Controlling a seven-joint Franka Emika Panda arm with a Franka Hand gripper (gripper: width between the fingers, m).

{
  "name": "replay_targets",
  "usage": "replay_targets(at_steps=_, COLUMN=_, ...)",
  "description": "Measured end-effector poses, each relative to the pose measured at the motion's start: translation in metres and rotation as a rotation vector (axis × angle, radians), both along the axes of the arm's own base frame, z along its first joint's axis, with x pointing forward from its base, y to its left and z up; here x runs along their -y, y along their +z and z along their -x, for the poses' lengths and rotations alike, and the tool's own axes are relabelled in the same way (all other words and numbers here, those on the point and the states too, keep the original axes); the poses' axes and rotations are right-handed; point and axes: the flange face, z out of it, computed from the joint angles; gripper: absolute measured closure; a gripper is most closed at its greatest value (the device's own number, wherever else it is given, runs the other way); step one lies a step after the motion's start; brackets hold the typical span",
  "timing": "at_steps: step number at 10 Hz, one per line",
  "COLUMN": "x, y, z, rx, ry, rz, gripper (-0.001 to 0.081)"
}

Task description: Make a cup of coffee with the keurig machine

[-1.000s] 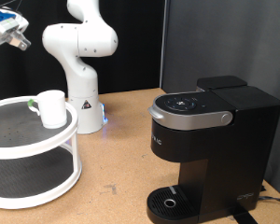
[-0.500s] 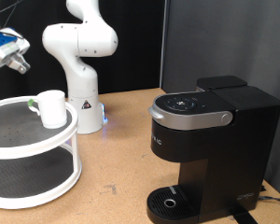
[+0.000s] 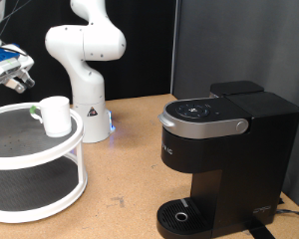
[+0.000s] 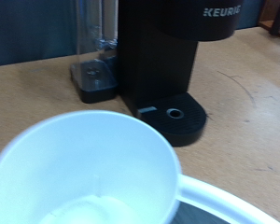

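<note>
Plainly, KEURIG lettering on keurig machine [image 4: 163, 56]

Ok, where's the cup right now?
The cup stands on the top tier of the white two-tier stand at the exterior view's left, just below the gripper.

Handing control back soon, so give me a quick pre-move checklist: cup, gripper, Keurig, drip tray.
1. Cup upright on the rack's top tier: ok.
2. Cup empty, per wrist view: ok.
3. Gripper above the rack, at the exterior view's left, not touching the cup: ok.
4. Gripper open or shut: cannot tell.
5. Keurig lid closed: ok.
6. Drip tray free for the cup: ok.
</note>
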Motion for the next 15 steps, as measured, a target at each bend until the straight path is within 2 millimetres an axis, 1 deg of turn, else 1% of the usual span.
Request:
replay_targets(at_steps=1, x=0.0, y=-0.006, z=0.0, rx=0.015, ry=-0.028, rz=0.016, gripper=0.0564)
replay_targets(at_steps=2, x=0.0, y=-0.012, z=-0.001, rx=0.025, ry=-0.05, rz=0.03, gripper=0.0363)
replay_targets(at_steps=3, x=-0.001, y=-0.018, z=0.0, rx=0.02, ry=-0.061, rz=0.036, gripper=0.0226)
replay_targets(at_steps=4, x=-0.003, y=-0.025, z=-0.001, rx=0.006, ry=-0.058, rz=0.034, gripper=0.0226)
replay_targets(at_steps=5, x=-0.006, y=-0.031, z=-0.004, rx=-0.004, ry=-0.049, rz=0.026, gripper=0.0052)
replay_targets(at_steps=6, x=-0.009, y=-0.037, z=-0.007, rx=-0.013, ry=-0.044, rz=0.02, gripper=0.0052)
replay_targets(at_steps=7, x=-0.011, y=-0.041, z=-0.008, rx=-0.023, ry=-0.038, rz=0.015, gripper=0.0015)
replay_targets(at_steps=9, x=-0.016, y=-0.049, z=-0.008, rx=-0.038, ry=-0.029, rz=0.009, gripper=0.0001)
replay_targets(at_steps=13, x=-0.02, y=-0.06, z=-0.005, rx=-0.044, ry=-0.021, rz=0.017, gripper=0.0001)
replay_targets(at_steps=14, x=-0.021, y=-0.061, z=-0.005, rx=-0.045, ry=-0.021, rz=0.019, gripper=0.0029)
replay_targets(at_steps=15, x=-0.021, y=-0.061, z=-0.005, rx=-0.044, ry=-0.02, rz=0.019, gripper=0.0161)
